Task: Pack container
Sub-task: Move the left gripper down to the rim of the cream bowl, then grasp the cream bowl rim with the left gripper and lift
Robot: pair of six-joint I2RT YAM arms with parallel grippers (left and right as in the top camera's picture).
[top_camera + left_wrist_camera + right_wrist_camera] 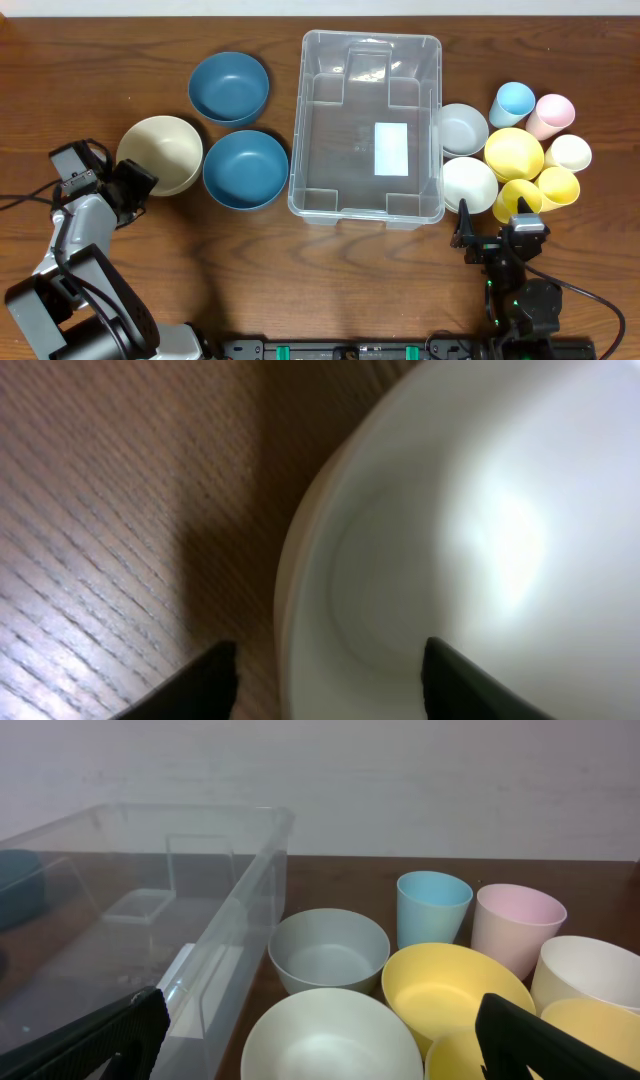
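Observation:
The clear container (366,125) stands empty at the table's middle, a white label on its bottom; its far right corner also shows in the right wrist view (200,900). A cream bowl (160,152) sits at the left. My left gripper (132,185) is open, its fingers astride the cream bowl's rim (290,590), one inside and one outside. My right gripper (497,235) is open and empty, raised at the front right, just before a white bowl (468,183) that also shows in the right wrist view (330,1040).
Two blue bowls (229,86) (245,168) lie left of the container. To its right are a grey bowl (462,127), a yellow bowl (513,152), and light blue (512,101), pink (550,113), white (568,153) and yellow (557,186) cups.

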